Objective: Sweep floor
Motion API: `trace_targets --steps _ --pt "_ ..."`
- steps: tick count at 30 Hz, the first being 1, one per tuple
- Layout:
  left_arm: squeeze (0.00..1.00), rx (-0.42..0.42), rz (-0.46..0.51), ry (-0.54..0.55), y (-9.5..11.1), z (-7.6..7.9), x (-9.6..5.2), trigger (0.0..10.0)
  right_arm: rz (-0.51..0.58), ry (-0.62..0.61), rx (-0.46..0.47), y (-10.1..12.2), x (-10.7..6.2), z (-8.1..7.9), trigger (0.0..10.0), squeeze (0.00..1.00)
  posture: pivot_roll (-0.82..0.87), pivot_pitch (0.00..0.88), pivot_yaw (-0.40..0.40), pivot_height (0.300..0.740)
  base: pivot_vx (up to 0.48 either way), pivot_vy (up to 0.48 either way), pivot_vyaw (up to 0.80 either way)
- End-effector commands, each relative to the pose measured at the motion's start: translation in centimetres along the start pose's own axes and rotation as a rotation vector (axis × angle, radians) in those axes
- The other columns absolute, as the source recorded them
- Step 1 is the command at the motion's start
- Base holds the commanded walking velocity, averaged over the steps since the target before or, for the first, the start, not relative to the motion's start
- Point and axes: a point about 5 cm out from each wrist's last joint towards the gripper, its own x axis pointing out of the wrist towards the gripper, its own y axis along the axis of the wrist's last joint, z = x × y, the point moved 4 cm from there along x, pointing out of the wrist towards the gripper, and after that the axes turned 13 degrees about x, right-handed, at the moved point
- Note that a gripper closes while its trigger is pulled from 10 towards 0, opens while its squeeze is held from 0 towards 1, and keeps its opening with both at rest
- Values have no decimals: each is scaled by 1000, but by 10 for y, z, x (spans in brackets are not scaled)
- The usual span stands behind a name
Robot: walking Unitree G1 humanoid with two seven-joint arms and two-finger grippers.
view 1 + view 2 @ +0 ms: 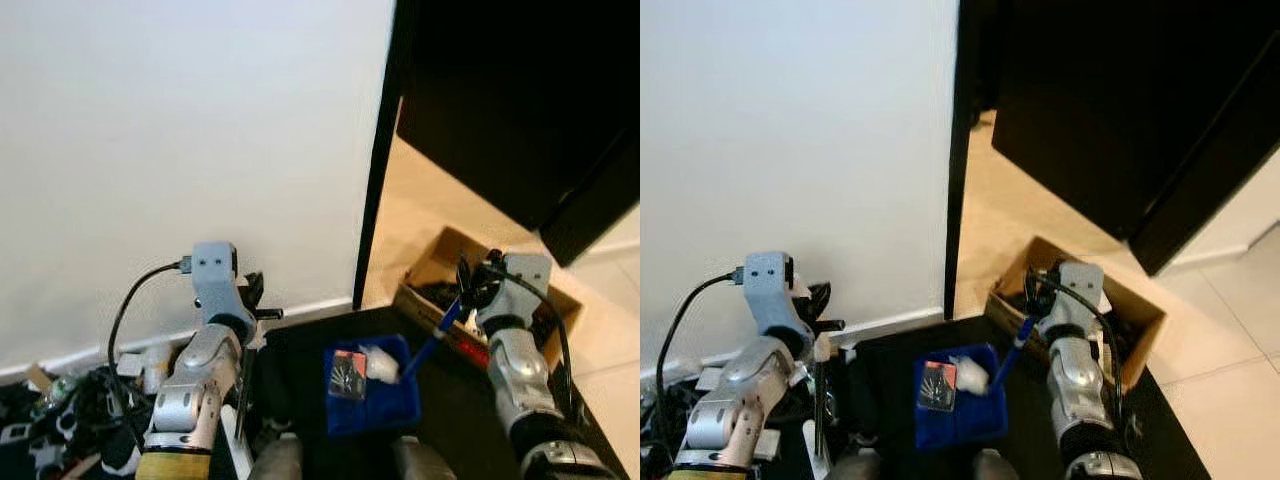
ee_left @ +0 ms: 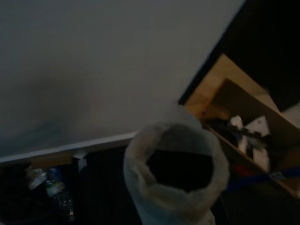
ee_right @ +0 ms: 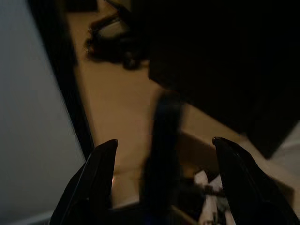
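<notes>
Both silver arms are raised forward, right tool (image 3: 161, 183) with fingers spread.

Home hallway: white wall (image 1: 180, 130), tiled floor (image 1: 610, 290)

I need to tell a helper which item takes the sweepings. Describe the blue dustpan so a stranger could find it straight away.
Follow the dark door frame at the white wall's edge down to the black floor mat. The blue dustpan lies there between the robot's arms, beside the cardboard box; it is the one bright blue tray, holding white crumpled paper.
</notes>
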Motion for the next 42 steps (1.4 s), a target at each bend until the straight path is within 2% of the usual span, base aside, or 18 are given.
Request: trace_targets --steps 1,5,7,11,14,16,20,23,24,26,28,30,32,35,38,40,42 --pt "0 18 10 2 1 0 2 10000 14 6 21 -1 -9 -5 10000 0 117 138 11 740 0 0 0" --pt "0 24 10 -2 1 1 4 10000 1 27 20 -6 -18 -10 10000 0 110 134 9 740 0 0 0" --pt "0 47 -1 2 -1 0 4 10000 -40 62 14 -16 -30 -16 10000 0 102 126 9 740 0 0 0" --pt "0 208 -127 118 -21 -27 -5 10000 -111 99 -15 -31 -44 -17 10000 0 109 117 8 740 0 0 0" --pt "0 258 -160 201 -26 -45 -11 10000 -148 114 -30 -37 -45 -17 10000 0 115 113 6 740 0 0 0" --pt "0 269 -158 220 -27 -49 -13 10000 -169 125 -27 -41 -47 -17 10000 0 120 112 5 740 0 0 0" --pt "0 320 -234 230 -42 -54 -28 10000 -209 119 -41 -49 -52 -13 10000 0 139 106 4 740 0 0 0" --pt "0 264 -300 206 -58 -47 -40 10000 -228 98 -49 -52 -52 -6 10000 0 144 102 10 740 0 0 0" --pt "0 264 -300 206 -58 -47 -40 10000 -228 98 -49 -52 -52 -6 10000 0 144 102 10 740 0 0 0" --pt "0 205 -345 189 -77 -41 -45 10000 -243 95 -54 -55 -53 -5 10000 0 143 100 11 740 0 0 0" --pt "0 186 -313 168 -85 -36 -43 10000 -259 92 -48 -59 -54 -4 10000 0 139 96 9 740 0 0 0" --pt "0 144 -237 118 -91 -26 -40 10000 -295 91 -10 -66 -58 -5 10000 0 137 95 8 740 0 0 0" --pt "0 116 -198 143 -101 -32 -35 10000 -358 136 29 -78 -68 -12 10000 0 131 88 4 740 0 0 0" --pt "0 116 -196 175 -108 -41 -33 10000 -397 180 23 -86 -75 -18 10000 0 119 82 6 740 0 0 0" --pt "0 122 -199 167 -112 -42 -33 10000 -422 212 -7 -91 -78 -20 10000 0 112 78 7 740 0 0 0" --pt "0 94 -196 154 -113 -40 -32 10000 -437 222 -7 -93 -78 -20 10000 0 109 73 8 740 0 0 0" --pt "0 31 -192 155 -116 -39 -30 10000 -459 236 -24 -96 -77 -19 10000 0 105 65 5 740 0 0 0"
